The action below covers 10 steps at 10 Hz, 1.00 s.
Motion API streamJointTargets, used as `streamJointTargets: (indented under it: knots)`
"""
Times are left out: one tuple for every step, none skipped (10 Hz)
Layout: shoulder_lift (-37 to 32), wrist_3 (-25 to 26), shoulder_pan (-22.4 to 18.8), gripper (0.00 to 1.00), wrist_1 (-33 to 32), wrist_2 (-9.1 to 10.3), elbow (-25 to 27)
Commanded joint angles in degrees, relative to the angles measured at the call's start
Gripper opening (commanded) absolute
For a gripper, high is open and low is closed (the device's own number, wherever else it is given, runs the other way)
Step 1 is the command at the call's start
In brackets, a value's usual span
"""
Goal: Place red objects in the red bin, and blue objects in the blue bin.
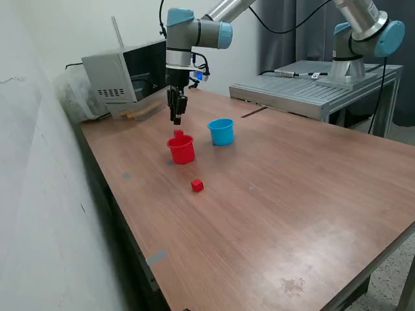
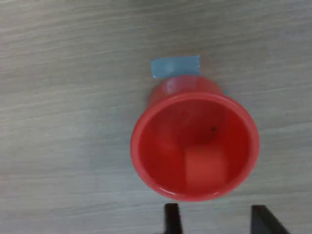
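above the red cup on the wooden counter, the end effector hung with its fingers spread apart and nothing between them. a red cube appeared at the cup's mouth, just under the fingertips. another red cube lay on the counter near the cup. the light blue cup stood just beside the red one, on the exterior view's right. a strip of blue tape touched the red cup's base.

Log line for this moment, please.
gripper open above red cup | one red cube in cup mouth | second red cube on table | blue cup contents unseen
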State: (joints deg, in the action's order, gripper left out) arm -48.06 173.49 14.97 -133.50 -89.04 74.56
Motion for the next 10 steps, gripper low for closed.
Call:
streamJointTargets:
  knots:
    - [0.1, 0.0, 0.2, 1.00, -0.4, 0.00, 0.3]
    - [0.1, 0.0, 0.9, 1.00, -0.4, 0.00, 0.3]
    - [0.1, 0.0, 1.1, 1.00, -0.4, 0.00, 0.3]
    - [-0.1, -0.1, 1.1, 1.00, -0.4, -0.17, 0.3]
    - [-0.6, -1.2, 0.9, 1.00, 0.2, -0.09, 0.6]
    - [-2.7, -3.1, -0.1, 1.00, 0.9, -0.52, 1.6]
    - [-5.2, -3.4, -1.9, 1.00, 1.7, -0.52, 2.7]
    - [-7.7, -4.0, -3.5, 1.00, 3.7, -0.52, 2.9]
    - [-10.4, -5.5, -5.0, 1.00, 6.7, -0.44, 2.9]
    - [-13.0, -7.4, -6.9, 1.00, 7.3, -0.44, 3.0]
